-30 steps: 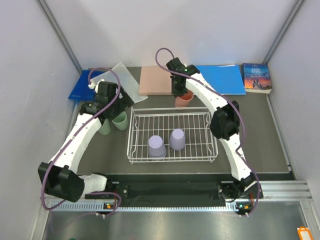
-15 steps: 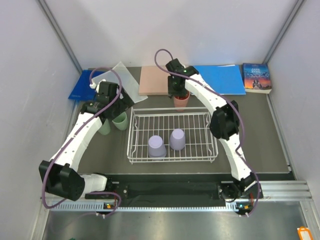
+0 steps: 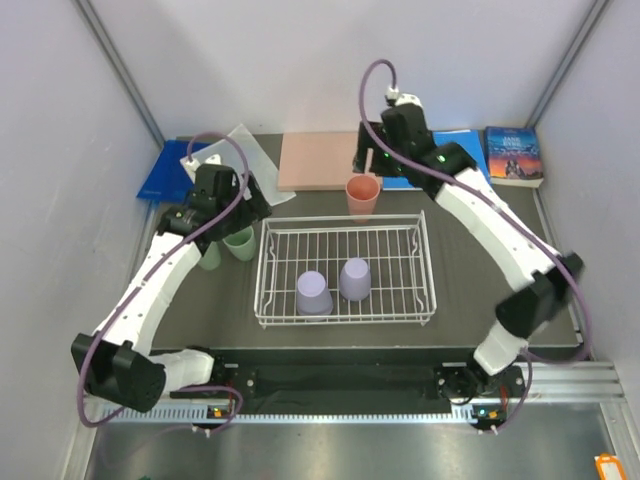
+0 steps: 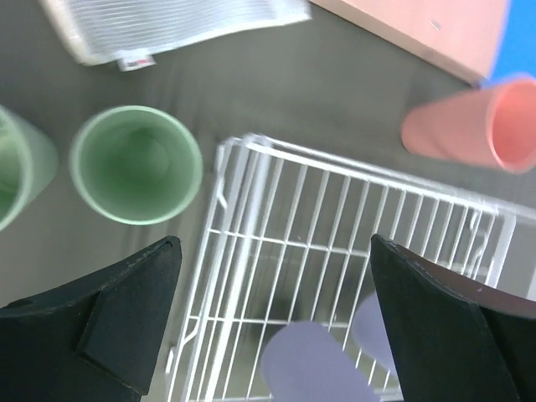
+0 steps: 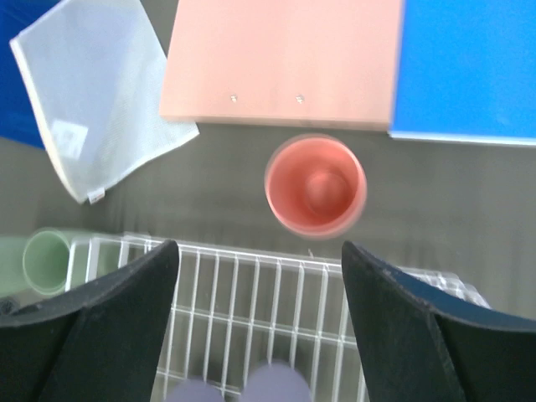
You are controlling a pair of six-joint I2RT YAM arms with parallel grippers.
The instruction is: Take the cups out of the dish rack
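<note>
Dish rack [image 3: 395, 262] stands at mid-table. Two cups are inside it, both mouth down and side by side on the grid: the left lavender cup [image 3: 313, 293] and the right lavender cup [image 3: 354, 279], in the near-left part of the rack. The salmon cup [image 3: 362, 194] stands upright on the table just beyond the rack's far rail, in front of the pink board [image 3: 318, 160]. Two further cups stand upright on the table left of the rack: the inner green cup [image 4: 136, 163] just beside the rack's left rail, and the outer green cup [image 4: 18, 172] next to it, partly hidden under the left arm in the top view. Left gripper [image 4: 275, 251] hangs over the rack's far-left corner, fingers spread wide and holding nothing. Right gripper [image 5: 260, 251] hangs above the far rail and the salmon cup, fingers apart and empty, clear of the cup. White mesh cloth [image 3: 245, 160], blue sheet [image 3: 455, 158] and book [image 3: 513, 155] lie along the far edge of the table.
</note>
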